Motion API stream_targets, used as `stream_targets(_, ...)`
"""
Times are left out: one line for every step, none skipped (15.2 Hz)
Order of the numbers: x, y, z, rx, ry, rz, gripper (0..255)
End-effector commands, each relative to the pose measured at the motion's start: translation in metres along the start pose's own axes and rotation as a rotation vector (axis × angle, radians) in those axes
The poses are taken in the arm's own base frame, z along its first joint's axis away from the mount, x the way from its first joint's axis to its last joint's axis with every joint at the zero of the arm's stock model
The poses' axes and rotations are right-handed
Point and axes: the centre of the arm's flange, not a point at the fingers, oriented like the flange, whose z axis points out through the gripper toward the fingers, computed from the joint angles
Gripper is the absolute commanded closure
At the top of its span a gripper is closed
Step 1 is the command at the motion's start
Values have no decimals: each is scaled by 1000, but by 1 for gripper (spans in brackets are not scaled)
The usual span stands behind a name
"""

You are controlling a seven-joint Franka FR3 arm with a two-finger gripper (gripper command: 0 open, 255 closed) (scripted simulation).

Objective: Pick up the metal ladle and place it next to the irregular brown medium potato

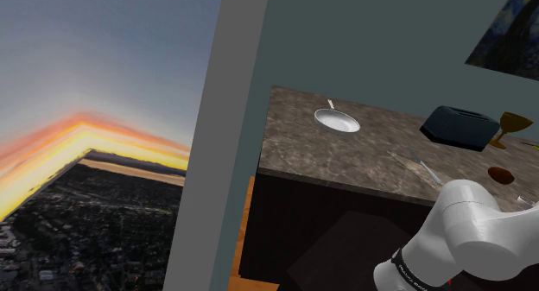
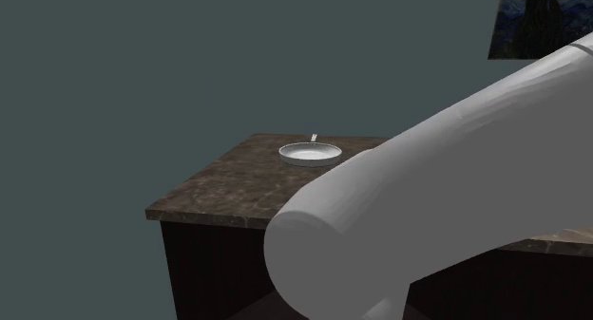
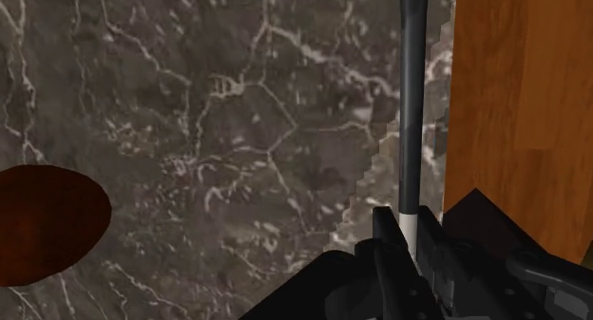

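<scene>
On the desk, the gripper holds its jaws narrow on the ladle handle's end. The handle runs straight ahead, and the potato lies near, to its side.

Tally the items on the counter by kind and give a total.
pan: 1
toaster: 1
goblet: 1
potato: 1
ladle: 1
Total: 5 that can be made out
</scene>
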Motion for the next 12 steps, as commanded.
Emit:
stream_targets(0,-1,11,0,0,0,255)
stream_targets(0,-1,11,0,0,0,255)
stream_targets(0,-1,11,0,0,0,255)
stream_targets(0,-1,11,0,0,0,255)
stream_targets(0,-1,11,0,0,0,255)
stream_targets(0,-1,11,0,0,0,255)
stream_targets(0,-1,11,0,0,0,255)
stream_targets(0,-1,11,0,0,0,255)
stream_targets(0,-1,11,0,0,0,255)
stream_targets(0,-1,11,0,0,0,0)
stream_targets(0,-1,11,0,0,0,0)
stream_targets(0,-1,11,0,0,0,0)
